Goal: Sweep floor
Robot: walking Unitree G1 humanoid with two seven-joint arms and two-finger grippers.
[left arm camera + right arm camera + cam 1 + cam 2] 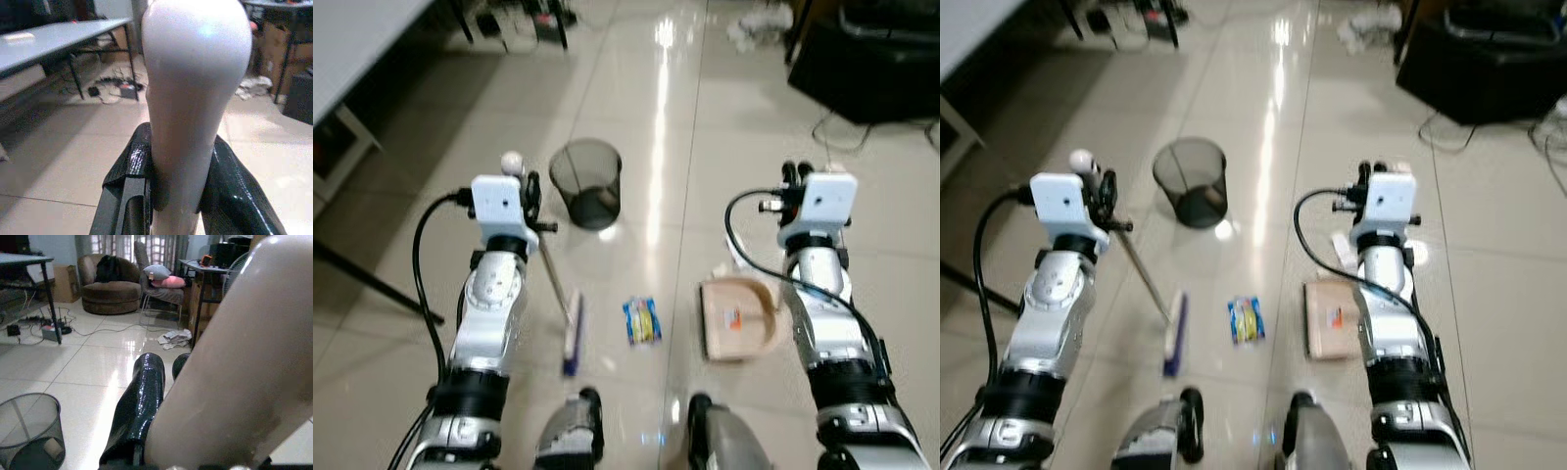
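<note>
The broom (558, 294) stood slanted on the tiled floor (685, 147), its white handle top clamped in the left gripper (530, 191) and its blue-and-white brush head resting on the tiles toward 6 o'clock from that gripper. In the left wrist view the jaws were closed narrowly against both sides of the rounded handle end (195, 98). The broom looked light and stiff, though its smooth, glossy handle could slip or twist in the grip; holding slightly below the knob seemed sensible for steering.

The right gripper (796, 176) held the tan dustpan (736, 318) by its long handle, with the pan lying flat on the floor; the right wrist view showed a black finger (142, 401) pressed against that beige handle, so the jaws were shut around it. The pan seemed light, rigid plastic.

A small blue-and-yellow wrapper (641, 320) lay between brush head and dustpan, at about 3 o'clock from the brush. It would probably skid easily on polished tile. A black mesh wastebasket (587, 183) stood at 3 o'clock, just right of the left gripper
</note>
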